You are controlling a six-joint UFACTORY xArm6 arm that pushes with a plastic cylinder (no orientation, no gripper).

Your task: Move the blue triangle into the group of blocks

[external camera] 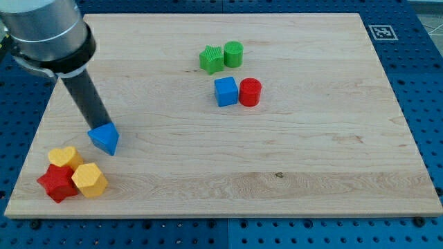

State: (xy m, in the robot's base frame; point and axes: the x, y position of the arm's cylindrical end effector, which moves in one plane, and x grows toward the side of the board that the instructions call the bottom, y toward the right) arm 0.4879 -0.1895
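Observation:
The blue triangle [104,138] lies at the view's lower left on the wooden board [291,173]. My tip [101,125] rests right against the triangle's upper edge, with the dark rod rising up-left from it. Just below and left of the triangle sits a group of three blocks: a yellow heart [64,157], a red star [57,184] and a yellow hexagon [89,180]. A small gap separates the triangle from this group.
A green star [212,59] and a green cylinder [233,54] stand together at the view's upper middle. Below them a blue cube [225,91] touches a red cylinder [250,92]. The board's left edge runs close to the group.

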